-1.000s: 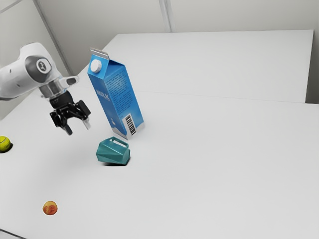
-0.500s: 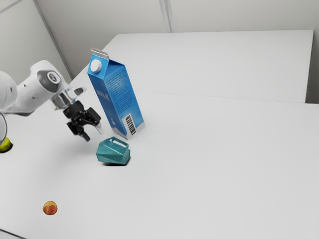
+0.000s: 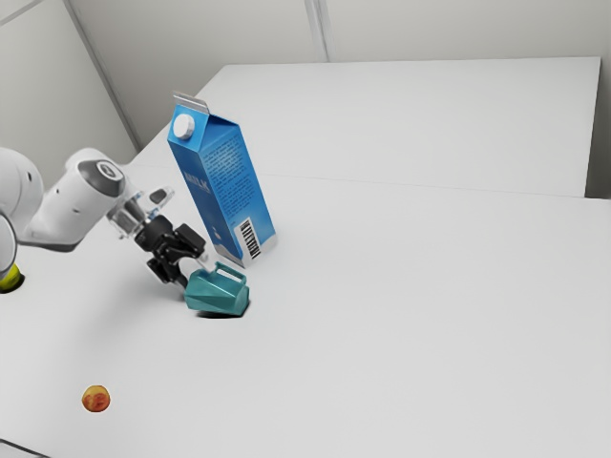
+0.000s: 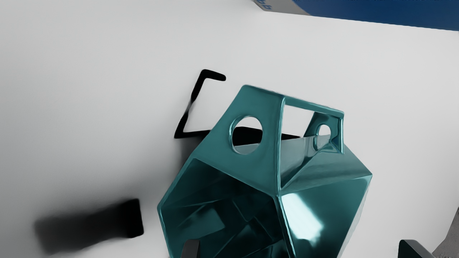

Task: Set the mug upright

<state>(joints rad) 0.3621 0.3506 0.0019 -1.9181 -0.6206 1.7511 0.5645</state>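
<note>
Two fingers (image 4: 191, 249) of the tool (image 3: 195, 273) stand well apart, open, with no grip on anything. Right at the tool, the teal mug (image 3: 217, 292) lies on its side on the table (image 3: 401, 334), handle up and open mouth facing the tool; one fingertip overlaps that mouth in the wrist view. Near the tool stands a blue milk carton (image 3: 224, 191). Well apart from it are a yellow ball (image 3: 10, 278) and an orange round thing (image 3: 95, 399).

The blue carton (image 3: 218, 176) reads "MILK" and bears a barcode (image 3: 249, 239) lower down.
</note>
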